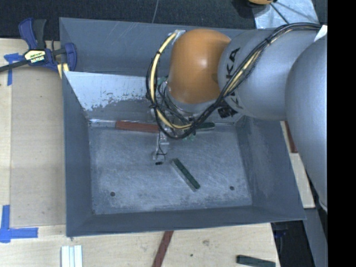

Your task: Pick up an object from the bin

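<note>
While the gripper (159, 156) hangs over the bin's (78, 166) middle, I see a dark green bar (185, 174) just beside it toward the front right corner, a brown stick (136, 126) along the back edge, and bare floor leftward. How far the gripper is open I cannot tell.

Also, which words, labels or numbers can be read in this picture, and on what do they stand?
"K": black letter on the arm; the letters after it are partly hidden by cables and cannot be read.
Green stick, brown stick, bin: no text on them.
</note>
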Tool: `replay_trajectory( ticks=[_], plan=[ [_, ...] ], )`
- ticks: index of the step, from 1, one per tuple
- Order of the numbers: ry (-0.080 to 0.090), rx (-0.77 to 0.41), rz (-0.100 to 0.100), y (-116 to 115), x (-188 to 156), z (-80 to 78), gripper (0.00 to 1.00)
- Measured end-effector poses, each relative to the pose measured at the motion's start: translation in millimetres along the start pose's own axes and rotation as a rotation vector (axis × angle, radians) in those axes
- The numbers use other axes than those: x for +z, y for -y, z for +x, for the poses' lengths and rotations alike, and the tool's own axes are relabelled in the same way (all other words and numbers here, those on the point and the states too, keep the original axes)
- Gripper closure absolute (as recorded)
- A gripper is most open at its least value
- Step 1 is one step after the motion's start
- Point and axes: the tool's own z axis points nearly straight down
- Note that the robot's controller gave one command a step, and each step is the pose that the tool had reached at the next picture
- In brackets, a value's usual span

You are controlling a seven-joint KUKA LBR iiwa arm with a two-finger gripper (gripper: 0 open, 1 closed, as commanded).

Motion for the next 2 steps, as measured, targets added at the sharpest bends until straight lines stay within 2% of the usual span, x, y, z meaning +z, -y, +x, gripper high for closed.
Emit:
replay_trajectory(
  ticks=[1,2],
  plan=[
    [0.005,0.078,-0.001,6,38,-9.3,0.00],
    [0.008,-0.093,-0.001,36,75,-24.8,1.00]
  ],
)
